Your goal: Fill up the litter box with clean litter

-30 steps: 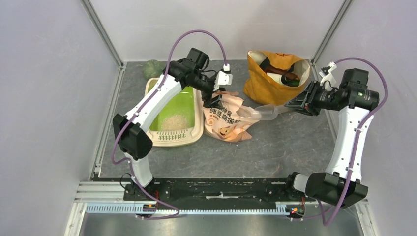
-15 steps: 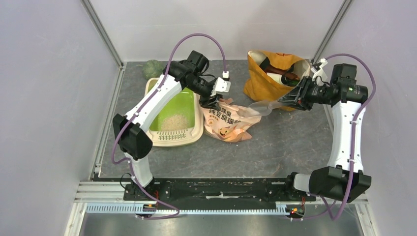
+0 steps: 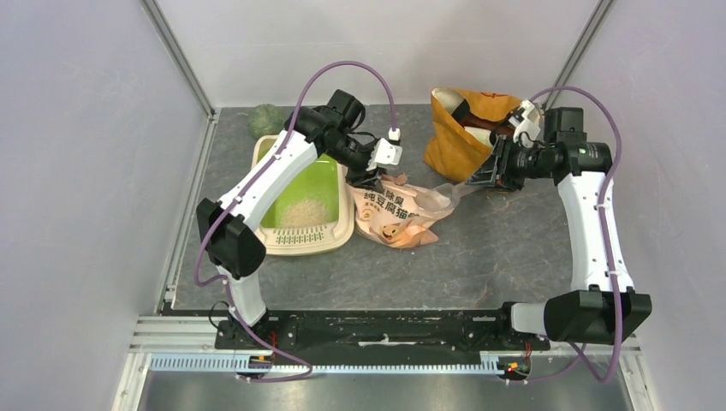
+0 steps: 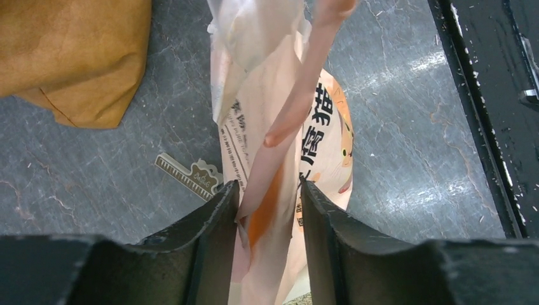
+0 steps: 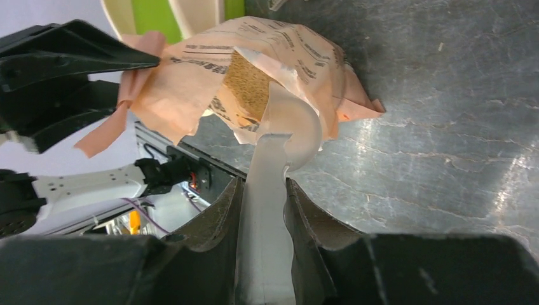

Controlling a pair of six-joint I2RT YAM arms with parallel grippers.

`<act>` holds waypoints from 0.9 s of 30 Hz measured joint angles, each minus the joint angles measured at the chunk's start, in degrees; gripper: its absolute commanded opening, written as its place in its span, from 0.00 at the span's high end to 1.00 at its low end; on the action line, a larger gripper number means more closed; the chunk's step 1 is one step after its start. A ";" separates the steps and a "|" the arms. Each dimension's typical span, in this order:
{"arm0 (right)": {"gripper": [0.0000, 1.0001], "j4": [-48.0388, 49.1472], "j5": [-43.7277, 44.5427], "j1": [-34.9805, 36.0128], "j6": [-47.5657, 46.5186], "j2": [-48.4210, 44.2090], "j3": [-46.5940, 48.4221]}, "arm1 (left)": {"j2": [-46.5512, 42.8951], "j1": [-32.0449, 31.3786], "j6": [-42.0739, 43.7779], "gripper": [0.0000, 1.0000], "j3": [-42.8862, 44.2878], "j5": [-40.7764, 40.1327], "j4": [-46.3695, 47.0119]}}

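A cream plastic litter box [image 3: 300, 241] with a bright green inside sits on the dark grey table [image 3: 479, 257], on the left side and under the left arm. A small heap of pale sandy clean litter [image 3: 301, 211] lies inside it, near the end with the slots. Just beside the box on the right lies a peach-orange plastic bag [image 3: 389, 218] with a cartoon cat printed on it. The left gripper [image 4: 270, 190] is at the top of this bag, on the side next to the box. Its two black fingers press on a folded edge of the bag from both sides. The right gripper [image 5: 264, 187] is on the other side of the bag, and its fingers are squeezed on the handle of a clear plastic scoop whose head is at the bag's mouth. Sandy brown grains [image 5: 245, 79] show inside the bag's open mouth. A mustard-yellow fabric bag [image 3: 449, 145] stands behind the right gripper. A dark green round thing [image 3: 264, 120] sits just behind the box.
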 measured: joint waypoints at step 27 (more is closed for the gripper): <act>1.00 25.99 14.27 22.27 8.92 4.26 -17.59 | -0.76 -1.60 -0.13 0.98 -0.46 -3.63 2.14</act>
